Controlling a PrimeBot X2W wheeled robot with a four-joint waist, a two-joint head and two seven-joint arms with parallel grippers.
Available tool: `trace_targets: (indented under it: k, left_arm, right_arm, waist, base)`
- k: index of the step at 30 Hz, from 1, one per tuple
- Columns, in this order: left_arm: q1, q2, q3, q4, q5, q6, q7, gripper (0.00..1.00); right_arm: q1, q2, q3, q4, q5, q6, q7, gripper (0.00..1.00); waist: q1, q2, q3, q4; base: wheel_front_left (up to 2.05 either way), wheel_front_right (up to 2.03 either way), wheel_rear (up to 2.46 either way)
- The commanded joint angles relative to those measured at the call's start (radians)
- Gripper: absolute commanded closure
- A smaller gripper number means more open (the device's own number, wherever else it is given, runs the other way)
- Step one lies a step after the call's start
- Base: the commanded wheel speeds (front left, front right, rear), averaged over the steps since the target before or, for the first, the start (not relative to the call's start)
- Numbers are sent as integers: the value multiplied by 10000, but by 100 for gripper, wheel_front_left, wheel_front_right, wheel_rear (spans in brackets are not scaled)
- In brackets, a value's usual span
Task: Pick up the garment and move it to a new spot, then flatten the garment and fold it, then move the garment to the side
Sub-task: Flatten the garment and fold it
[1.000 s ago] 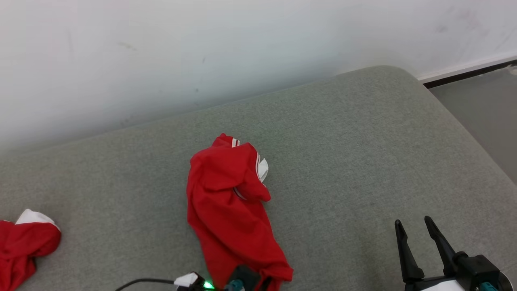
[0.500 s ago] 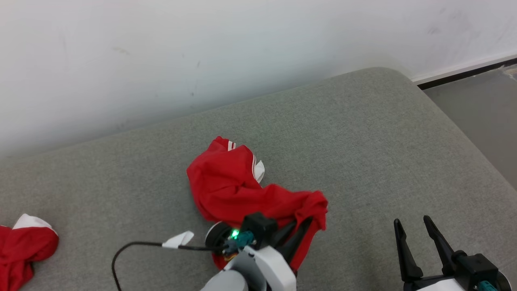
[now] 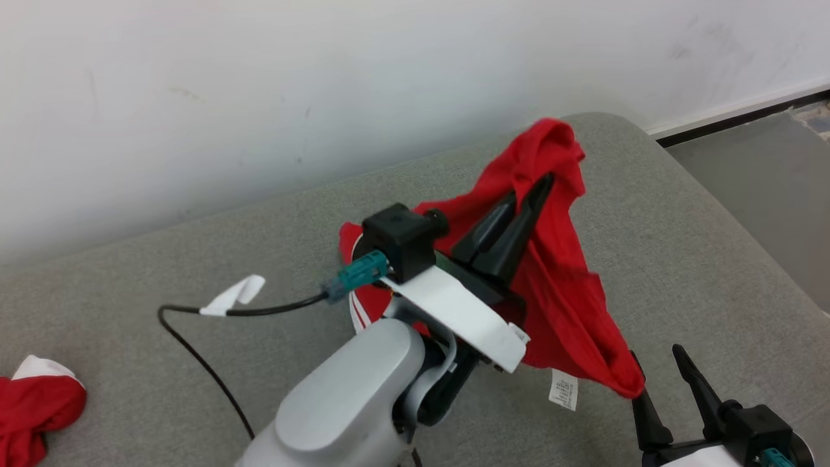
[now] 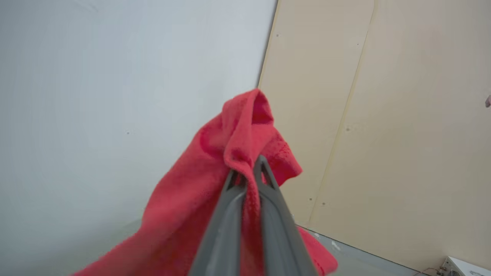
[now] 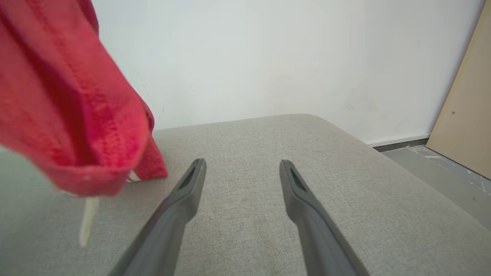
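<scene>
A moment ago the red garment [image 3: 557, 279] lies in a heap on the gray cushion [image 3: 648, 214], and the left gripper [image 3: 541, 188] is just getting to its near end. Now that gripper is up in the air with its two fingers squeezed shut on a bunch of the cloth. A little red bump pokes out past the fingertips, and the rest hangs down below and behind the fingers. A white tag [image 3: 563, 389] dangles from the low edge. The arm hides the far end, so it is hard to tell if that part is off the cushion yet. The right gripper [image 3: 658, 373] is in the same place as before, low over the cushion, with its fingers spread wide and nothing between them. The hanging cloth is just beside its left finger. So the pick-up part looks done, and the carry to a new spot looks under way. The laying flat and the folding are not done yet. Another red garment [image 3: 39, 408] sits well away from both grippers.
</scene>
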Motion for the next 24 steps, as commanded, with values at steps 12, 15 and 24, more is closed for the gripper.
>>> trace_targets:
  k: [12,15,24]
  left_arm:
    - [2050,782,1696,-758,-1035,1239,-453,100]
    - [3395,1265,2352,-871,-975,1493,-448,100]
    - [6745,1455,4256,-235,-943,1351,-448,100]
  right_arm:
    - [391,3,-343,-19,-11,1,5,0]
    - [508,-1,-346,7,-37,1,5,0]
    - [601,-159,-358,16,-92,1,5,0]
  waist:
    - [-1,-1,-112,749]
    - [-1,-1,-129,1045]
    - [-1,-1,-128,2057]
  base:
    - [0,0,0]
    - [0,0,0]
    - [0,0,0]
